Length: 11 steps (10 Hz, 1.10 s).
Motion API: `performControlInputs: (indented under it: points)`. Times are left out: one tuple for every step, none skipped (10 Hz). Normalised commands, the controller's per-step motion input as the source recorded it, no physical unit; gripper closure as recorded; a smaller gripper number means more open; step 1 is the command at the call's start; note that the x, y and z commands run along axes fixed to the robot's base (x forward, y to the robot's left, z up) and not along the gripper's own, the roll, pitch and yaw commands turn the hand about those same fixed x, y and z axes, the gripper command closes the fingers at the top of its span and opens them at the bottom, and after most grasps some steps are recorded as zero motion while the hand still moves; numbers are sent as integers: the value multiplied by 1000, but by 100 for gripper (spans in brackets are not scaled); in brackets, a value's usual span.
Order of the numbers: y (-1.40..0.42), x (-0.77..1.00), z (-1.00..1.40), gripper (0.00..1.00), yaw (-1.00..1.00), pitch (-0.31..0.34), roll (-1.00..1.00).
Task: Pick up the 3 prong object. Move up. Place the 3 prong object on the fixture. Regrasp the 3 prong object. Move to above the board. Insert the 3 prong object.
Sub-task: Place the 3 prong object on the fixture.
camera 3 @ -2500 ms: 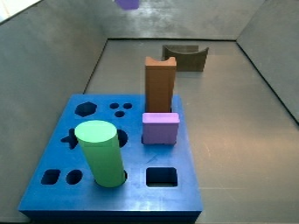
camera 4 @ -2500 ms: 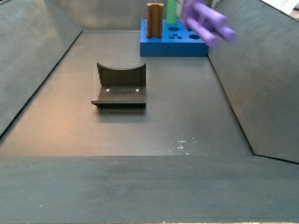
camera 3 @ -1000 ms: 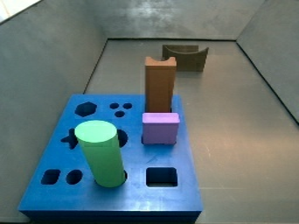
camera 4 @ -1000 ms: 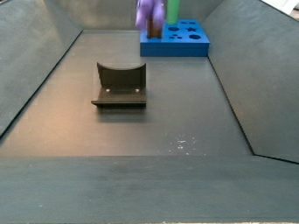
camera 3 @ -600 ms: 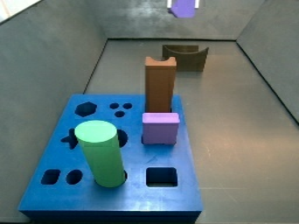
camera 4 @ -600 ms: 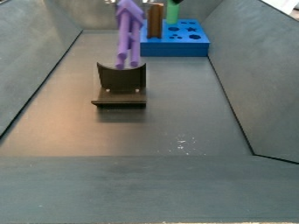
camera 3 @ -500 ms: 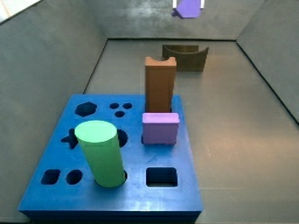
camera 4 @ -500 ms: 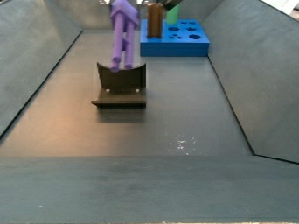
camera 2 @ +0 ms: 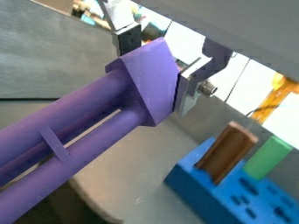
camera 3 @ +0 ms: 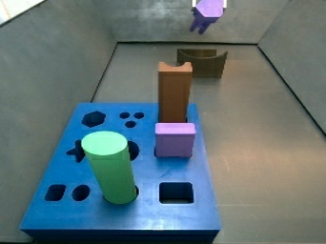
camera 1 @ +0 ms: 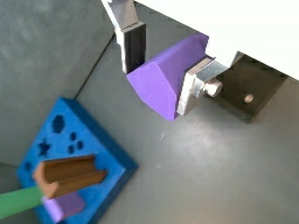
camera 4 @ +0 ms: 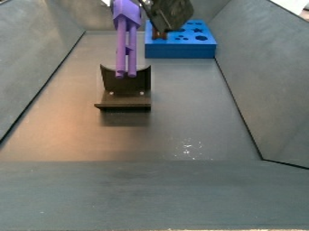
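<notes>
My gripper (camera 1: 163,68) is shut on the block-like head of the light purple 3 prong object (camera 2: 138,87). Both silver fingers (camera 1: 135,42) press its sides in both wrist views. The object (camera 4: 125,41) hangs upright with its prongs pointing down. Its lower ends are in front of the notch of the dark fixture (camera 4: 123,93); I cannot tell whether they touch. In a side view only the head (camera 3: 208,11) and part of the prongs show, at the top edge, above the fixture (camera 3: 201,62). The blue board (camera 3: 71,157) lies near the camera there and at the far end (camera 4: 183,43) in a side view.
On the board stand a tall brown block (camera 3: 173,91), a squat purple cube (camera 3: 174,139) and a green cylinder (camera 3: 109,167). Grey sloping walls (camera 4: 36,81) close in the floor on both sides. Bare grey floor (camera 4: 145,144) lies in front of the fixture.
The 3 prong object travelled from near the board to above the fixture and turned prongs-down. Over the last half second it stayed at about the same height.
</notes>
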Motion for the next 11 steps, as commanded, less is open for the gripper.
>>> performControlInputs:
  points:
    - [40,66,-15,100,-104,36,-569]
    - [42,64,-15,100,-101,29,-444]
    - [22,48,-1,100,-96,5,-258]
    - [118,75,-1000,100,-63,5,-164]
    - [118,82,-1000,100,-63,-14,-136]
    - [109,94,-1000,100,-62,-23,-123]
    - [93,96,-1000,100,-54,-32,-87]
    - [90,96,-1000,100,-48,-39,-58]
    - [63,87,-849,100,-38,-35,-34]
    - [44,80,-660,100,-34,-29,-24]
    - [69,69,-456,100,-26,-35,-1]
